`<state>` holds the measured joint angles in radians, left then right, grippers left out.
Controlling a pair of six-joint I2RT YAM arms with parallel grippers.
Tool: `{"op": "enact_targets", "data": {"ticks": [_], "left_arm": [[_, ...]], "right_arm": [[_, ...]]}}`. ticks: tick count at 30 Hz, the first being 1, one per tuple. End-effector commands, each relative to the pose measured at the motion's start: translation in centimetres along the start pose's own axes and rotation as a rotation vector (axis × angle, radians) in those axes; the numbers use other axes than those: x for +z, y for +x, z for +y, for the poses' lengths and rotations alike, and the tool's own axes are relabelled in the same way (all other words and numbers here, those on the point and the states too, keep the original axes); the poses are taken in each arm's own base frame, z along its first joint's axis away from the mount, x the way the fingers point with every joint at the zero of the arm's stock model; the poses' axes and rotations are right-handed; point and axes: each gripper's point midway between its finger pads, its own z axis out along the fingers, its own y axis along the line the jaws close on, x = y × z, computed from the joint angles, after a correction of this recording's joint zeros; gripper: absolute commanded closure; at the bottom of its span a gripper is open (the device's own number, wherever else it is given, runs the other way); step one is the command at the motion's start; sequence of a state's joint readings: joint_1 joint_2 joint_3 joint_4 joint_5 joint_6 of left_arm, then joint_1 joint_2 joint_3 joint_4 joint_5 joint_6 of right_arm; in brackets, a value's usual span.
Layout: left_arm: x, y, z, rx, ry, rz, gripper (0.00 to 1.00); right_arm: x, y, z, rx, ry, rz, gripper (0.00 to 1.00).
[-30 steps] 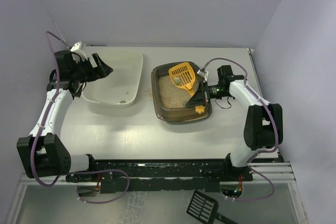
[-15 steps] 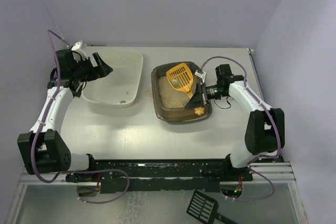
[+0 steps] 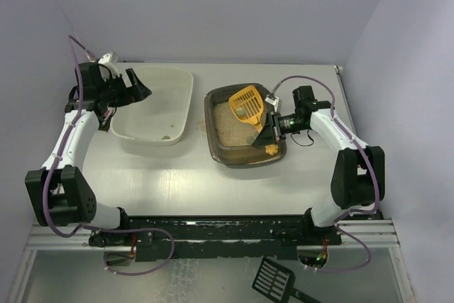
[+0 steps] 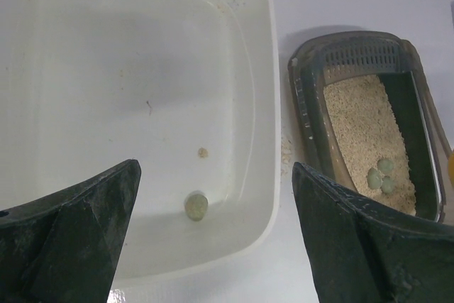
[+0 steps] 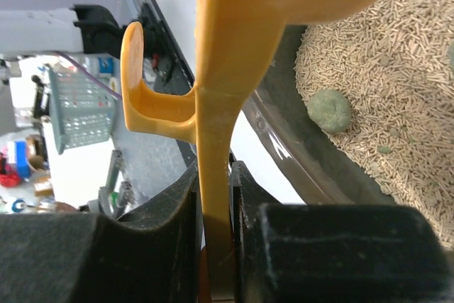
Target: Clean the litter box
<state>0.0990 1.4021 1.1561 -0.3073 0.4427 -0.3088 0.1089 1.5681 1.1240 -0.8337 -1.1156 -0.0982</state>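
The litter box (image 3: 241, 162) sits on the right half of the bench (image 3: 177, 175), just right of the white tub (image 3: 186, 104). It has not shifted over the last second. The yellow scoop (image 3: 247, 103) over it is almost where it was then. Half a second ago its head lay a little lower and further left, and it has come back. The left arm's elbow has moved slightly toward the far side, and the left pincer (image 3: 138, 90) has edged that way too, above the tub's far left corner.

From above, I cannot tell whether the scoop's head carries anything. In the right wrist view the scoop (image 5: 216, 104) fills the middle and covers much of the box (image 5: 312, 175), leaving one whole lump (image 5: 330, 110) and part of another on the litter in sight. The clutter beyond the bench edge there is blurred. In the left wrist view the box (image 4: 301, 97) is cut off at the right edge, with three lumps (image 4: 381, 175) bunched near its near end. A single lump (image 4: 196, 206) lies in the tub (image 4: 266, 69). A black scoop (image 3: 277, 280) near the arm bases is cut off by the bottom edge.

The right pincer (image 3: 269, 131) is clamped on the scoop's handle at the box's near right corner, with its jaws (image 5: 215, 204) pressed against both sides. The left pincer (image 4: 214, 168) stands wide apart and holds and touches nothing.
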Motion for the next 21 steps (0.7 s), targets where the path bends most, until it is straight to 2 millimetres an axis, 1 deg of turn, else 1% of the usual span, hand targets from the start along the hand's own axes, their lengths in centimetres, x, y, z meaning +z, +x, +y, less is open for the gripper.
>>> {"op": "enact_targets", "data": {"ticks": [1, 4, 5, 8, 9, 11, 12, 13, 14, 15, 16, 17, 18, 19, 20, 21], "left_arm": [[0.1, -1.6, 0.5, 0.039, -0.045, -0.013, 0.01], [0.3, -1.5, 0.8, 0.046, -0.056, -0.007, 0.01], [0.2, -1.6, 0.8, 0.049, -0.061, -0.011, 0.01], [0.1, -1.6, 0.8, 0.057, -0.066, -0.014, 0.01], [0.0, -1.6, 0.9, 0.058, -0.067, -0.015, 0.01], [0.1, -1.6, 0.9, 0.059, -0.067, -0.017, 0.01], [0.1, -1.6, 0.9, 0.057, -0.067, -0.016, 0.01], [0.2, -1.6, 0.9, 0.056, -0.065, -0.014, 0.01], [0.2, -1.6, 0.9, 0.055, -0.064, -0.011, 0.01], [0.2, -1.6, 0.9, 0.053, -0.063, -0.009, 0.01], [0.3, -1.5, 0.8, 0.052, -0.061, -0.004, 0.01], [0.3, -1.6, 0.7, 0.054, -0.06, -0.002, 0.01], [0.3, -1.6, 0.7, 0.055, -0.062, 0.001, 0.01], [0.3, -1.6, 0.7, 0.058, -0.063, 0.001, 0.01], [0.3, -1.7, 0.7, 0.059, -0.066, -0.001, 0.01], [0.2, -1.7, 0.7, 0.059, -0.069, -0.003, 0.01]], "right_arm": [[0.3, -0.8, 0.1, -0.115, 0.115, 0.042, 1.0], [-1.3, -2.5, -2.5, -0.136, 0.328, 0.034, 1.0], [-2.0, -3.2, -3.1, -0.15, 0.393, 0.019, 1.0], [-4.0, -4.9, -3.3, -0.21, 0.523, -0.039, 1.0], [-4.5, -5.2, -3.3, -0.224, 0.555, -0.056, 1.0], [-5.0, -5.3, -3.1, -0.233, 0.574, -0.073, 1.0], [-4.6, -4.9, -2.7, -0.219, 0.531, -0.067, 1.0], [-4.1, -4.3, -2.0, -0.19, 0.447, -0.059, 1.0], [-3.2, -3.3, -0.5, -0.145, 0.288, -0.047, 1.0], [-2.6, -2.4, 1.6, -0.092, 0.091, -0.043, 1.0], [-2.4, -1.7, 3.5, -0.038, -0.076, -0.049, 1.0], [-2.6, -1.5, 5.0, 0.006, -0.204, -0.07, 1.0], [-2.8, -1.6, 5.8, 0.037, -0.268, -0.088, 1.0], [-2.9, -1.7, 6.1, 0.074, -0.307, -0.098, 1.0], [-3.2, -1.8, 6.8, 0.113, -0.389, -0.106, 1.0], [-3.3, -1.5, 7.1, 0.193, -0.472, -0.082, 1.0]]}}
